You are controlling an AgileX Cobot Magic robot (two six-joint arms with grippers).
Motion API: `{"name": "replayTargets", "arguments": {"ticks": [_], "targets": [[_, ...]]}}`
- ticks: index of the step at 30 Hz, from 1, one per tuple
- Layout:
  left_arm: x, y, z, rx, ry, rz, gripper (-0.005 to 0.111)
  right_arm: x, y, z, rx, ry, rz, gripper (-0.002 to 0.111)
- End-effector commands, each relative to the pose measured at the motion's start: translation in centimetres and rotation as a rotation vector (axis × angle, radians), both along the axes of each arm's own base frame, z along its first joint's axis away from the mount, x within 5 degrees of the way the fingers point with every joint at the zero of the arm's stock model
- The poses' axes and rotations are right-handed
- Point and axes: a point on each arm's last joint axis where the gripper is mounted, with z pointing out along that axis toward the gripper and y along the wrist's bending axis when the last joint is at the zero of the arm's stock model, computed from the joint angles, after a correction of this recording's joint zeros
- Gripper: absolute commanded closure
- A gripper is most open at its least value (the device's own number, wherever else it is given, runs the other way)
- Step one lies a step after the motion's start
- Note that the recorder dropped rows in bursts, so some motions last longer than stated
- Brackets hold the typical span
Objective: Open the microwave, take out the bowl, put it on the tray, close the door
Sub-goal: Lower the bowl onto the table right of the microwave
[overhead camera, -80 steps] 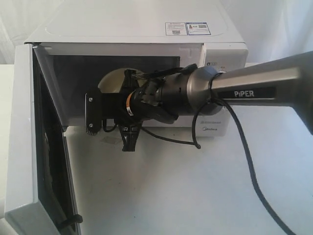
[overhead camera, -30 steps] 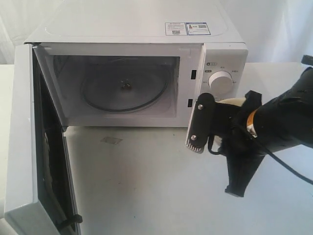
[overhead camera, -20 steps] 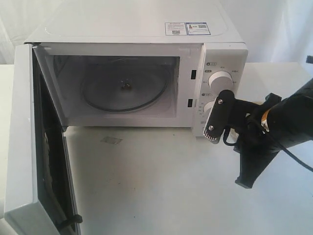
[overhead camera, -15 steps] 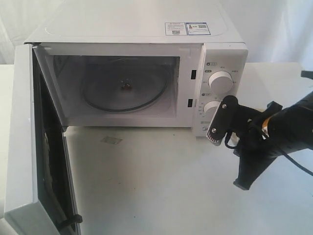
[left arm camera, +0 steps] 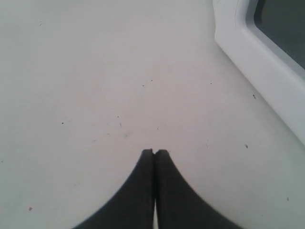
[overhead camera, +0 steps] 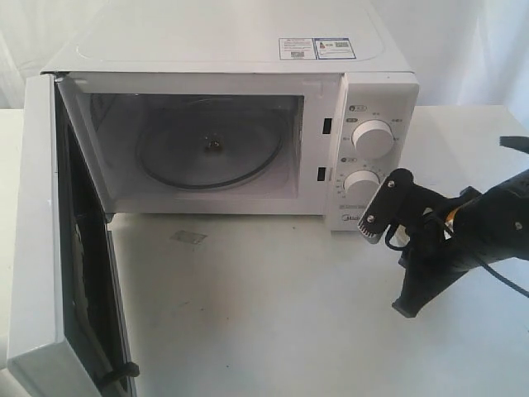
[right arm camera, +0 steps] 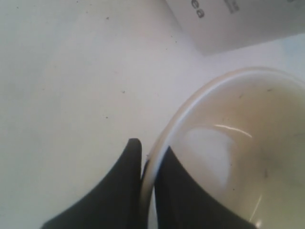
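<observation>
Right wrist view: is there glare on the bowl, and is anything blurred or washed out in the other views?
Right wrist view: a bright glare patch sits inside the bowl; the right gripper is a soft dark silhouette. Left wrist view: the left gripper is likewise dark. Exterior view: the top of the microwave looks washed out.

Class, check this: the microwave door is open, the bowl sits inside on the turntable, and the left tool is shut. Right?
No: the bowl is outside, its rim pinched by the right tool, as the right wrist view shows. Door open, left tool shut: correct.
</observation>
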Motion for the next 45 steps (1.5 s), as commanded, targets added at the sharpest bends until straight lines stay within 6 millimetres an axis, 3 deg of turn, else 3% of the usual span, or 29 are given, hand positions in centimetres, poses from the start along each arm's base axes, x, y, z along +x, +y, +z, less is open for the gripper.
{"name": "replayTargets", "arguments": {"ticks": [1,24,32,45], "targets": [[-0.08,-0.02,-0.21,-0.009,0.014,0.002,0.107,0.57,0.09,-0.98,0.013,-0.021,0.009,0.108],[-0.08,-0.02,-0.21,-0.009,0.014,0.002,0.107,0.74,-0.17,-1.81,0.006,0.001,0.005,0.108],[-0.08,-0.02,-0.21,-0.009,0.014,0.002,0.107,0.76,-0.16,-1.86,0.006,0.001,0.005,0.088],[-0.08,-0.02,-0.21,-0.009,0.014,0.002,0.107,0.79,-0.13,-1.84,0.015,-0.002,-0.003,0.086]]}}
